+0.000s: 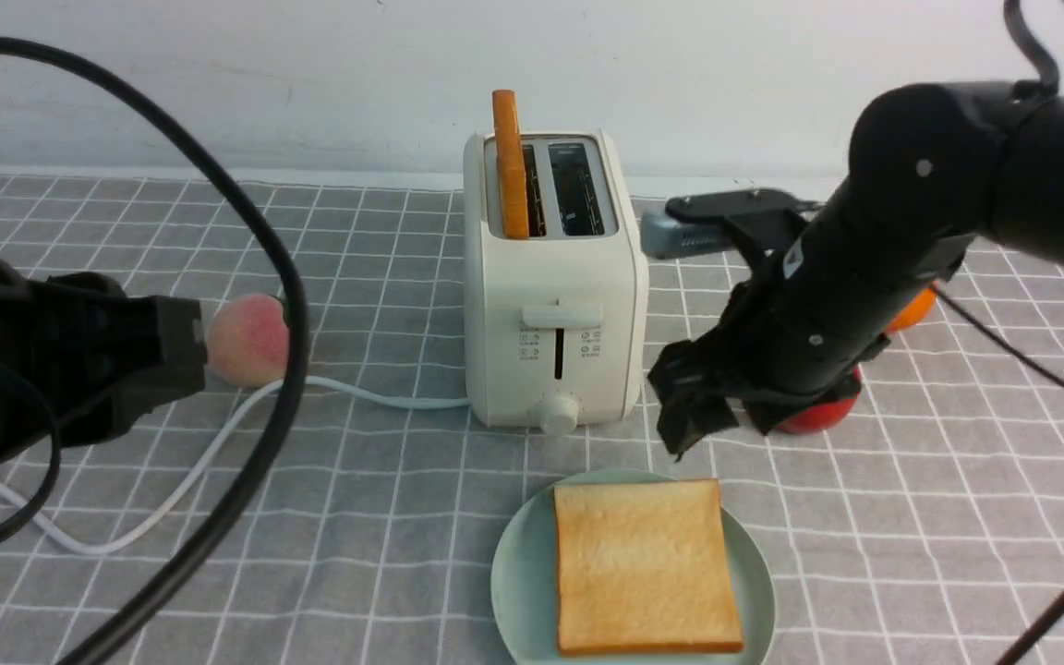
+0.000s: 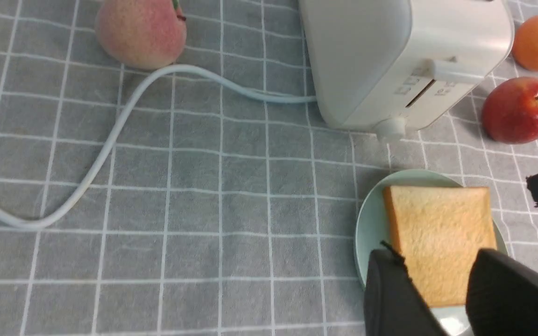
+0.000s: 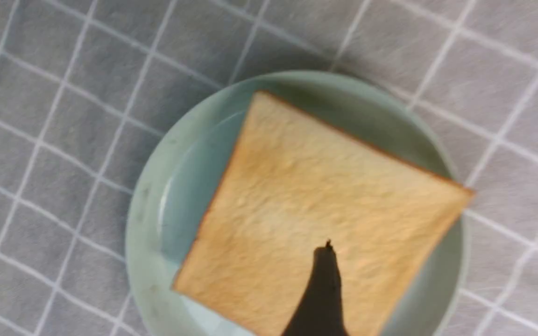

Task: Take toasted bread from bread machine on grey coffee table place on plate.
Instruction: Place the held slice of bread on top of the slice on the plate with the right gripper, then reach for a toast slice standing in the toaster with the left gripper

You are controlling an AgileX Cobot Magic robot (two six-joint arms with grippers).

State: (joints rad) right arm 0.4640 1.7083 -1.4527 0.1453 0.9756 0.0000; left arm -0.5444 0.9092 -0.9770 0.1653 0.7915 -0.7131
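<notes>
Front view, widest thing first: the grey table (image 1: pixel 384 517) runs under everything; on it stands the toaster (image 1: pixel 555 314), and just in front of that the green plate (image 1: pixel 518 573); one slice of toast (image 1: pixel 645 565) lies flat on the plate, set toward its right side, so I judge half the job done; the second slice (image 1: pixel 511 166) stands upright in the toaster's left slot, poking out, and the right slot is empty; fetching that one is what's left. My right claw (image 1: pixel 698 416) hangs above the plate's far right edge; my left claw (image 2: pixel 432 255) sits off to the left, high over the table. Only the front view sees into the slots; the right wrist view alone shows my right fingers (image 3: pixel 320 294) spread wide with nothing between them, the toast lying free below; the left wrist view shows my left claw partly open and empty, plus an apple (image 2: pixel 519 109) that my right arm mostly hides from the front.
</notes>
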